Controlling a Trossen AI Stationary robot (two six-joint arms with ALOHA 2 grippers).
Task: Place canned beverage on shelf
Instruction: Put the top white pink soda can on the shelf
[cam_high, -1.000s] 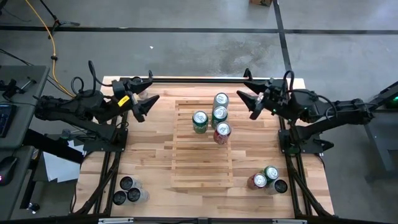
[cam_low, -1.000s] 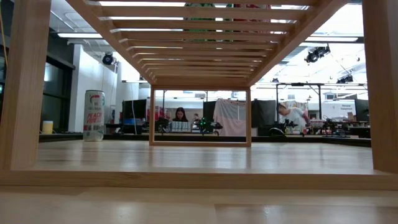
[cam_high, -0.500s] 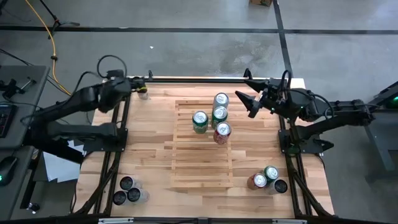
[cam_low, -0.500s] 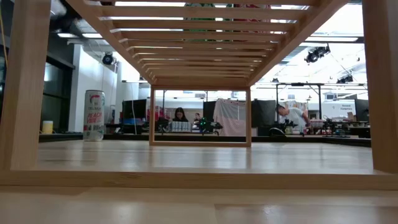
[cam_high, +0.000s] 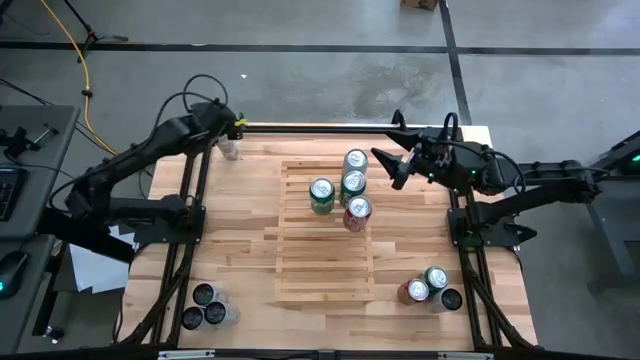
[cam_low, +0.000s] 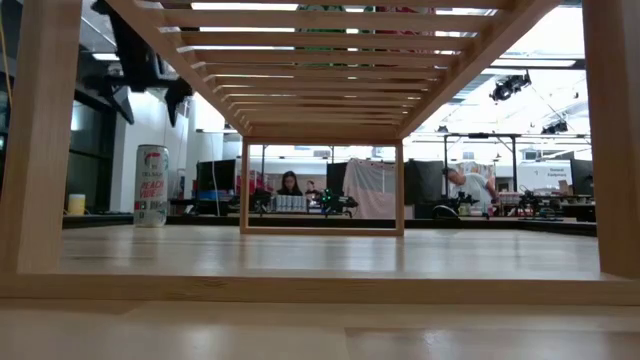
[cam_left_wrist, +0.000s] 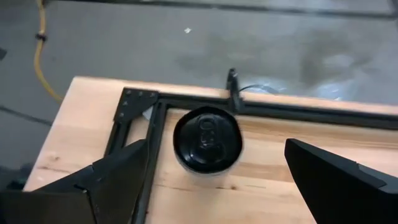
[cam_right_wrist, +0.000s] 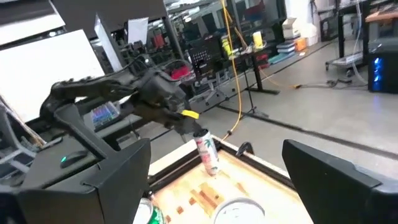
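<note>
Since a second ago the left arm has swung from the shelf side out to the table's far-left corner; the right arm has edged slightly toward the shelf.

Near edge, high view: three dark-topped cans (cam_high: 205, 306) at 7 o'clock on the table (cam_high: 240, 260), three more cans (cam_high: 428, 286) at 5 o'clock. None on the shelf.

Centre: the shelf (cam_high: 325, 262), pale slats. Four cans (cam_high: 342, 191) stand on its far half, clustered toward 12 o'clock.

Far left, 11 o'clock: a tall white can (cam_high: 229, 146) stands upright at the table corner, long axis vertical. The left gripper (cam_high: 226, 125) hangs above it, fingers spread wide. Left wrist view shows the can top (cam_left_wrist: 207, 138) almost straight below, between the two dark fingers (cam_left_wrist: 118, 174), not touched. Low view agrees: gripper (cam_low: 150, 92) over the can (cam_low: 151, 186), clear gap between.

Far right, 1 o'clock: right gripper (cam_high: 390, 160) just off the shelf's far-right corner, fingers apart, holding nothing.

Judgement: the white can is the next pick. Left arm is much nearer. Move needed is a straight drop, then close around the can's sides. Shelf lies toward 4 o'clock from there.
</note>
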